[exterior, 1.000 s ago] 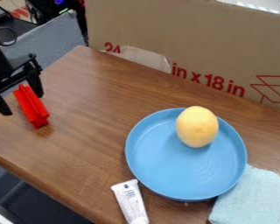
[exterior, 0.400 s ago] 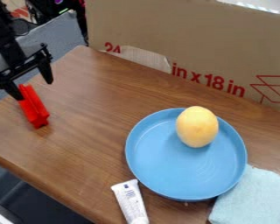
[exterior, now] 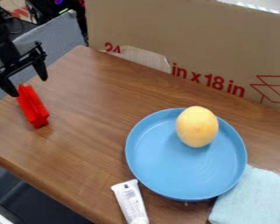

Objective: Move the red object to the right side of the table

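Camera view: the gripper point(exterior: 29, 84) has pulled up off the red block point(exterior: 32, 106), fingers spread wide, nothing held. Block sits near the left edge of the table point(exterior: 101, 109), unmoved, so the carry rightward likely still needs a grasp.

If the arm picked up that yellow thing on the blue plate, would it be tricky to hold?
Probably a little: the yellow object is rounded, so it may roll if nudged. Its surface looks smooth, so it could slip in a loose grip.
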Controlling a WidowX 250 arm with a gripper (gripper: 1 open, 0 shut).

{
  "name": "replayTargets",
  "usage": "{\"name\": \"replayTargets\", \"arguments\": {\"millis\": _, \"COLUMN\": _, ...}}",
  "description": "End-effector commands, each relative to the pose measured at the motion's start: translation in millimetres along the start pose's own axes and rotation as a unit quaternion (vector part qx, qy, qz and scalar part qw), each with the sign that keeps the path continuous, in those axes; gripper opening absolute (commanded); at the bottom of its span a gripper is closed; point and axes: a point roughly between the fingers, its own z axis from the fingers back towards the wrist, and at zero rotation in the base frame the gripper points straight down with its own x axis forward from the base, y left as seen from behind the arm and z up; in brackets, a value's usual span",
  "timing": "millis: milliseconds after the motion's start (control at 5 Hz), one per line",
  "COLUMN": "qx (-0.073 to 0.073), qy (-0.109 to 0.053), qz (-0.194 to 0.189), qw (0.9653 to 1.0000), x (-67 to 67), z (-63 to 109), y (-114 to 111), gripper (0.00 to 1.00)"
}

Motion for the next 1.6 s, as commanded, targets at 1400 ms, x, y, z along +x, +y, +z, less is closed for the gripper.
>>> {"name": "replayTargets", "arguments": {"millis": 1400, "qx": -0.002, "qy": -0.098, "qz": -0.039, "qw": 0.9945, "x": 27.6, "z": 4.8, "y": -5.3, "gripper": 1.0}}
